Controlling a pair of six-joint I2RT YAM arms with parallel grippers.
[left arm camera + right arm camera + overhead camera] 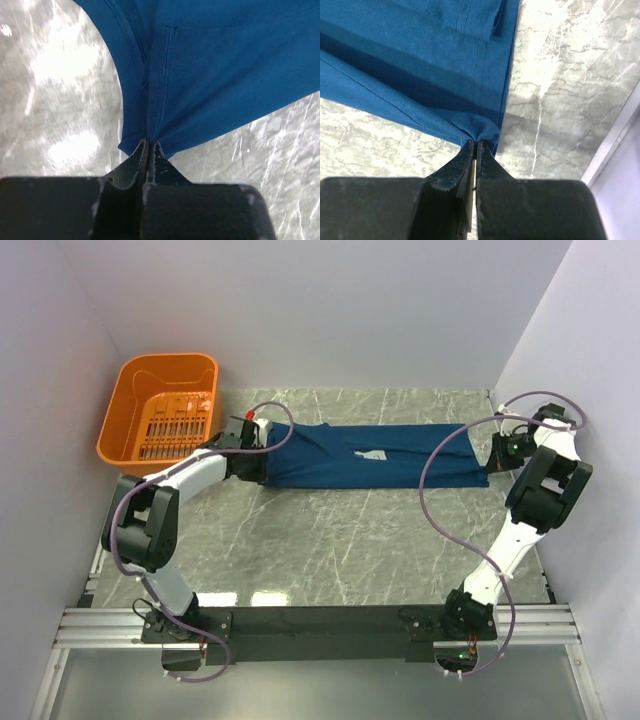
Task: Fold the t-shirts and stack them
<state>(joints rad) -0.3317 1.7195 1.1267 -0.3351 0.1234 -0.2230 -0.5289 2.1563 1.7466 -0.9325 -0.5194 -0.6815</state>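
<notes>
The dark blue t-shirt [320, 462] is stretched in a long band across the far part of the marble surface [340, 540]; the left jaws are pinched tight on its left end at a seam; the right jaws are clamped on its right corner; an orange basket [122, 410] sits far left.

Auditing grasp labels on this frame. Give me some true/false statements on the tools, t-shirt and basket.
1. The left tool is shut on the t-shirt. True.
2. The right tool is open and off the cloth. False: it is shut on a pinch of the t-shirt's edge.
3. The t-shirt lies in the orange basket. False: it stretches over the table between the two tools.
4. A small pale print shows on the t-shirt. True.
</notes>
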